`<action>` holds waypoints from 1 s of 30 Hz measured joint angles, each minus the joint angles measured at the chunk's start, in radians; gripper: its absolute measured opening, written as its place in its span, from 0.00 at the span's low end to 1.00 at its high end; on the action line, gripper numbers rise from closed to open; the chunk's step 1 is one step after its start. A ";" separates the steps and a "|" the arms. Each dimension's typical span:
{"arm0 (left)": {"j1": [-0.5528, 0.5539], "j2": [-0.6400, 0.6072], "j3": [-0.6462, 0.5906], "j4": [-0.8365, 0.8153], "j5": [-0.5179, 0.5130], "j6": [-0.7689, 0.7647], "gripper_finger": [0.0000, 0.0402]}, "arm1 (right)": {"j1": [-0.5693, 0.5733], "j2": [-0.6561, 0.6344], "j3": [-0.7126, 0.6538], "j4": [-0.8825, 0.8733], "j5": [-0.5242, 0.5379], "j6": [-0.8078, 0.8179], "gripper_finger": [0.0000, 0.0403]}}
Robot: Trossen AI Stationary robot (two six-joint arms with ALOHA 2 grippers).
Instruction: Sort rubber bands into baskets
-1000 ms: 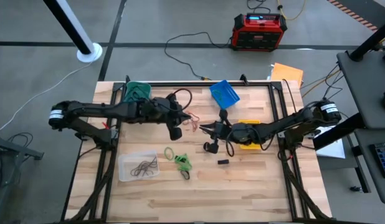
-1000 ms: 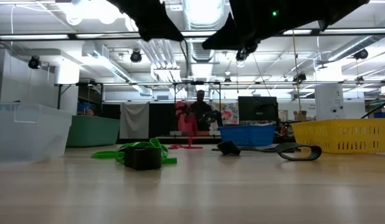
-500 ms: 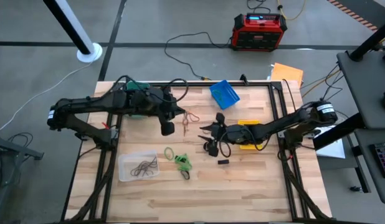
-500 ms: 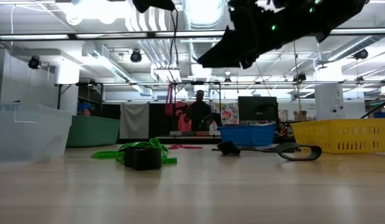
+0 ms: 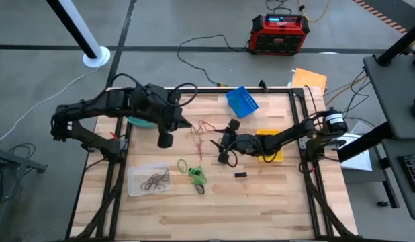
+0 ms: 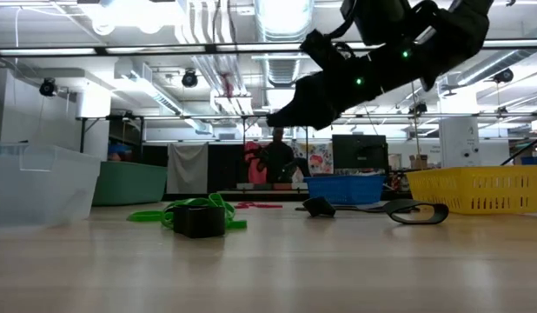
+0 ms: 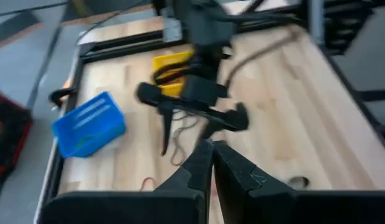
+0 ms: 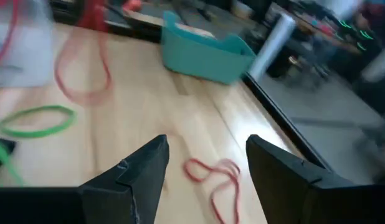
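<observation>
Four baskets on the table (image 5: 274, 195): teal (image 8: 202, 53) far left, blue (image 5: 242, 101) far centre, yellow (image 5: 268, 154) right, clear (image 5: 149, 180) near left holding dark bands. Loose bands: red (image 5: 202, 129) centre, green (image 5: 184, 164) near. Left tool (image 5: 165, 140) closed, raised beside the teal basket. Right tool (image 5: 223, 144) open, empty, over table centre near the red bands. Small black block (image 5: 240, 175) nearby

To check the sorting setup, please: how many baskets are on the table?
4: teal basket under the left arm, blue basket at the far edge, yellow basket under the right arm, clear basket near-left.
</observation>
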 joint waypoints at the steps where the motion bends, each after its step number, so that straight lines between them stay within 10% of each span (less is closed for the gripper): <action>1: 0.000 0.000 0.006 -0.008 0.018 0.009 0.00 | -0.001 -0.009 0.000 0.001 -0.050 -0.028 0.52; 7: 0.000 0.003 0.009 -0.010 0.045 0.013 0.00 | 0.002 0.001 0.075 0.010 -0.335 -0.066 0.52; 25: 0.000 0.004 0.005 0.023 0.066 0.011 0.00 | -0.048 0.254 0.432 -0.104 -0.172 -0.354 0.48; 30: -0.001 0.003 0.004 0.016 -0.097 0.006 0.00 | -0.043 0.236 0.405 -0.153 -0.209 -0.284 0.36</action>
